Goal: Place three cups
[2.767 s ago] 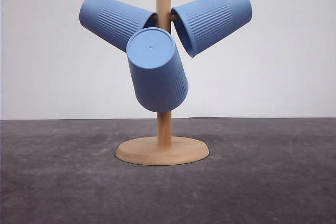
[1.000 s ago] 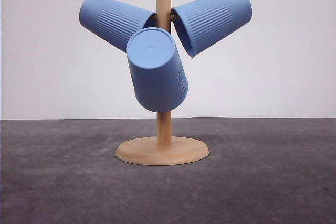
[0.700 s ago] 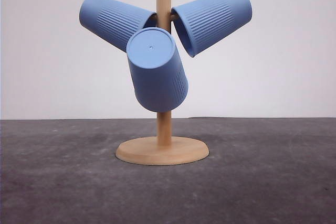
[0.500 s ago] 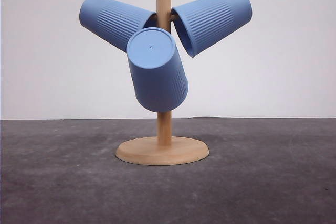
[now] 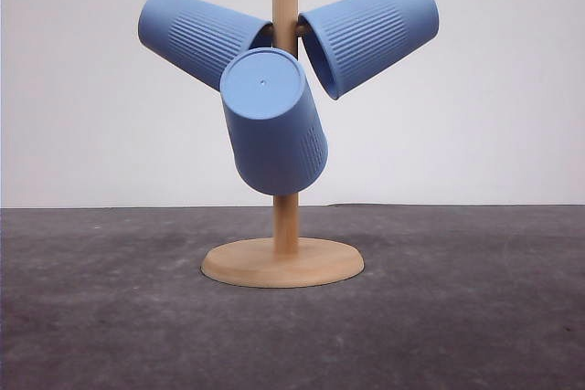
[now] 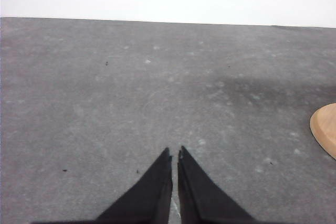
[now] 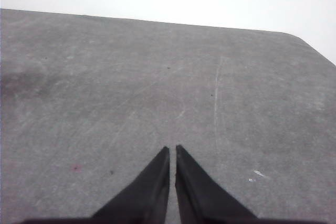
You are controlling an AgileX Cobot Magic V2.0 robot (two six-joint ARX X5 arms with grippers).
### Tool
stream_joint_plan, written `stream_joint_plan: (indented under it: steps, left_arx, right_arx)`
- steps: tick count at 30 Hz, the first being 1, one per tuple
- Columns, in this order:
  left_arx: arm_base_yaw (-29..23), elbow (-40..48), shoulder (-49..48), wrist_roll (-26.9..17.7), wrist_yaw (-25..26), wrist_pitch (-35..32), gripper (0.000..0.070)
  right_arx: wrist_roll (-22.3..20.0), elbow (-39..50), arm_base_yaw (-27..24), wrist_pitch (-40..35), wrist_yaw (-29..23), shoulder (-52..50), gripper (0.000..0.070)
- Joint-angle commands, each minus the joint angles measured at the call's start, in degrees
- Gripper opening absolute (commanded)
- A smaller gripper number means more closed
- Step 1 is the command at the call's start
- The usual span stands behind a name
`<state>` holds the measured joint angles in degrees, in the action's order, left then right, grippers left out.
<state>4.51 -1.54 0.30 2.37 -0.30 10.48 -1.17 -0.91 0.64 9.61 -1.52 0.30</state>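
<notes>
Left gripper and right gripper held low over the table, fingers pressed together, nothing pinched, three cups hung on the stand, its top cut off, pegs apparently hidden.

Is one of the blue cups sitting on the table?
No, all three cups, the left cup, the middle cup and the right cup, hang tilted on the wooden stand, above the table.

- A plain white wall fills the backdrop, evenly lit.
- A dark grey tabletop meets it along a straight horizontal edge.
- The tabletop is matte, mottled with pale scuffs and faint scratches.
</notes>
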Motion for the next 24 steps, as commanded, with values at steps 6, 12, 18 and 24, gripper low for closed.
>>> stream_joint_plan:
  steps: [6, 12, 18, 24]
  left_arx:
    - [0.00, 0.83, -0.04, -0.20, -0.17, 0.24, 0.0000]
    - [0.00, 0.83, -0.04, -0.20, -0.17, 0.24, 0.0000]
    - [0.00, 0.83, -0.04, -0.18, -0.17, 0.24, 0.0000]
    - [0.00, 0.83, -0.04, -0.20, -0.17, 0.24, 0.0000]
  right_arx:
    - [0.66, 0.22, -0.09, -0.59, 0.00, -0.09, 0.0018]
    - [0.66, 0.22, -0.09, -0.59, 0.00, -0.09, 0.0018]
    - [0.66, 0.22, -0.09, -0.59, 0.00, -0.09, 0.0018]
    - [0.66, 0.22, -0.09, -0.59, 0.00, -0.09, 0.0018]
